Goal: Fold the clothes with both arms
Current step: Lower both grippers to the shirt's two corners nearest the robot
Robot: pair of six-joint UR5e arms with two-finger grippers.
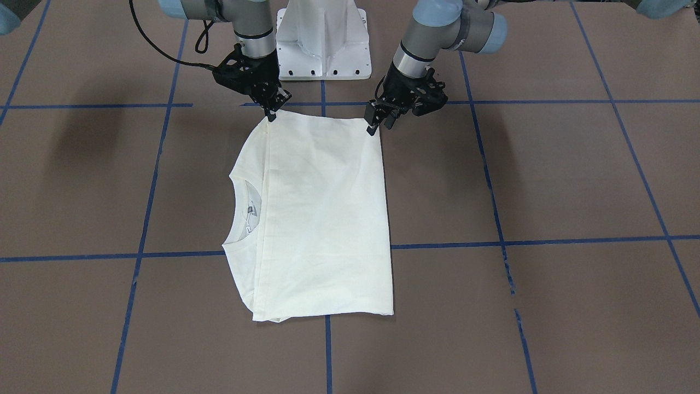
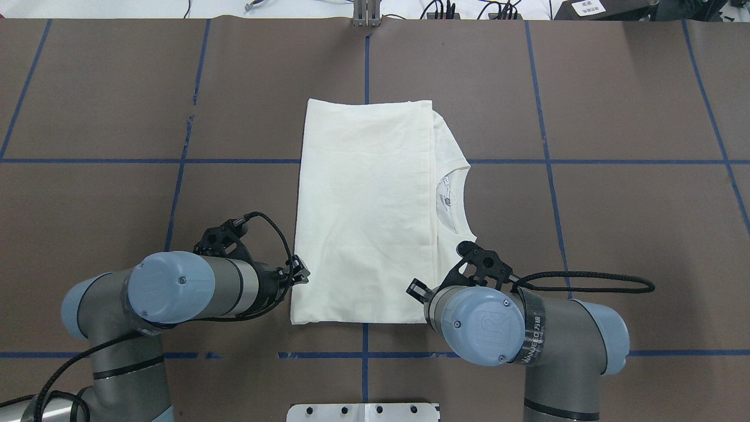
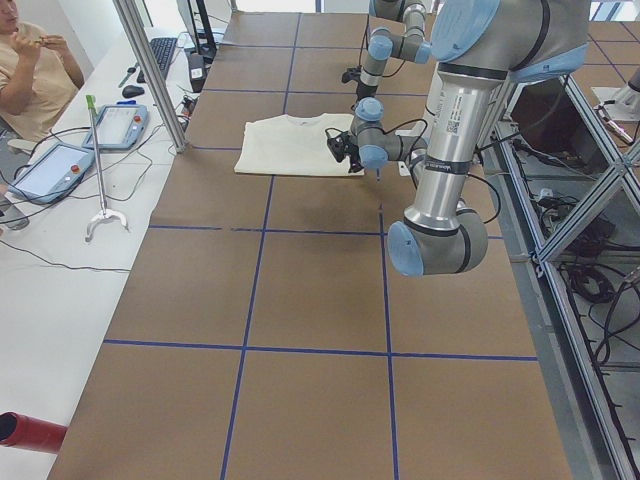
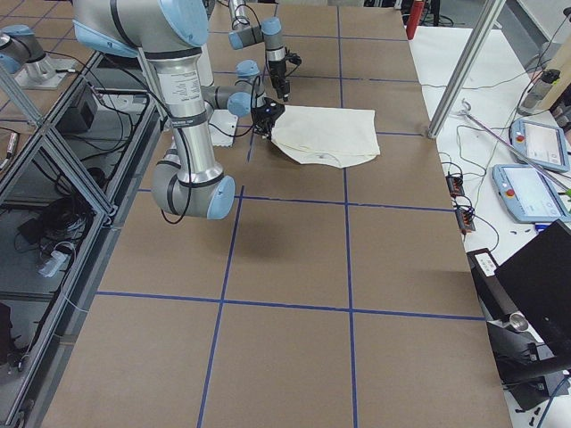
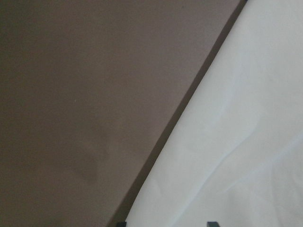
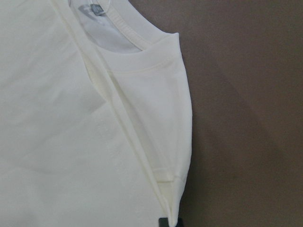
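right wrist-mounted: right jaws pinch t-shirt (image 6: 57,142) corner | left wrist-mounted: left jaws wide

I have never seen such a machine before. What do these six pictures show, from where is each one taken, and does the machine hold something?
This is a robot with two metal arms at a brown table. One picture faces the robot from the front, one looks down from behind its shoulders, two come from the table's ends, and two come from small cameras on the wrists. The front picture is mirrored: the left arm shows on the right and the right arm on the left. One cream-white shirt lies on the table, folded over, with its round neck showing at one side. Each arm ends in two black fingers. The right arm's fingers seem closed on one corner of the shirt nearest the robot. The left arm's fingers stand open at the other such corner and hold nothing. A person sits at a side desk.
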